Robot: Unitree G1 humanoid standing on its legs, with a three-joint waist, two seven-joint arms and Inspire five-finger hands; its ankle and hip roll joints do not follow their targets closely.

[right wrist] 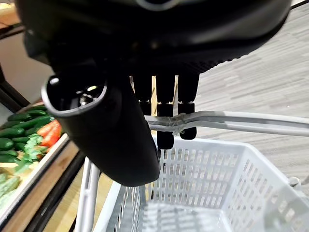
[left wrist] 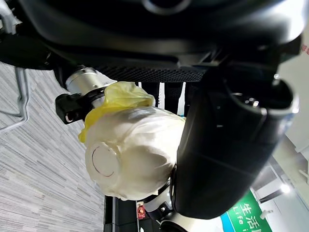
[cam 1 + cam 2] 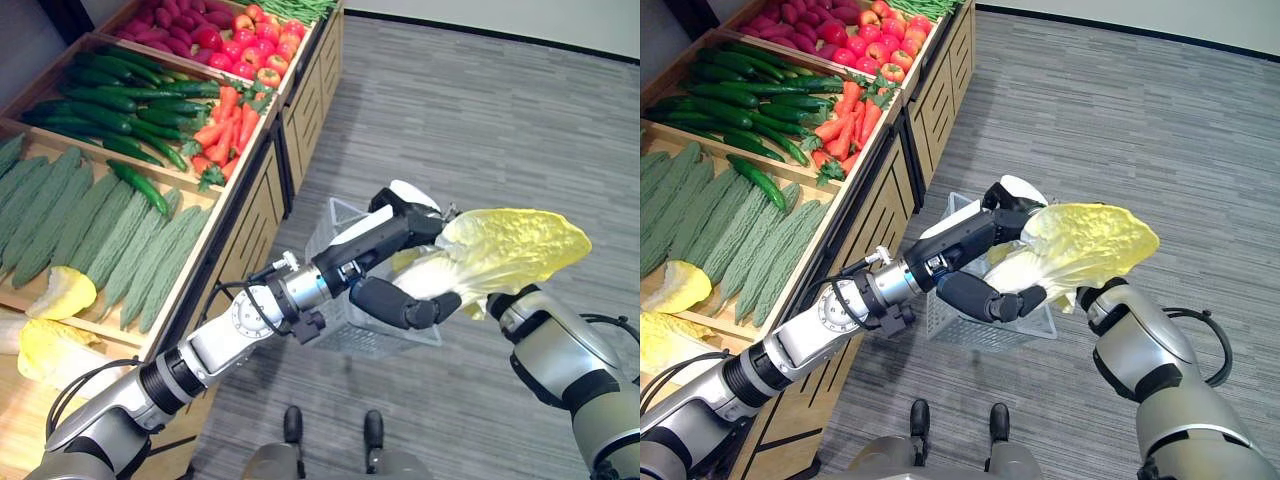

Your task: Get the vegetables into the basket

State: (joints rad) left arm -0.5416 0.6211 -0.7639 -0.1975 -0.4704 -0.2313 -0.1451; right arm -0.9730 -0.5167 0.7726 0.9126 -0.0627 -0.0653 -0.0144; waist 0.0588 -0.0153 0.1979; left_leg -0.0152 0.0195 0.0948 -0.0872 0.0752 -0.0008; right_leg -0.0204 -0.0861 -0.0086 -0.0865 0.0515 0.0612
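Cabbage (image 3: pixel 500 255) hung in the left hand (image 3: pixel 400 262) mostly beside the basket (image 3: pixel 335 330), its long axis reaching toward the robot's right, leafy end outermost. From the right eye the same cabbage sat mostly right of the basket rim, so the drop did not look to be straight down. At the left wrist, the pale stem end (image 2: pixel 104 162) faced the camera, thumb and fingers clasped round the head. At the right wrist, the right hand (image 1: pixel 164 104) had its fingers hooked round the basket's handle (image 1: pixel 241 121), holding it lower down.
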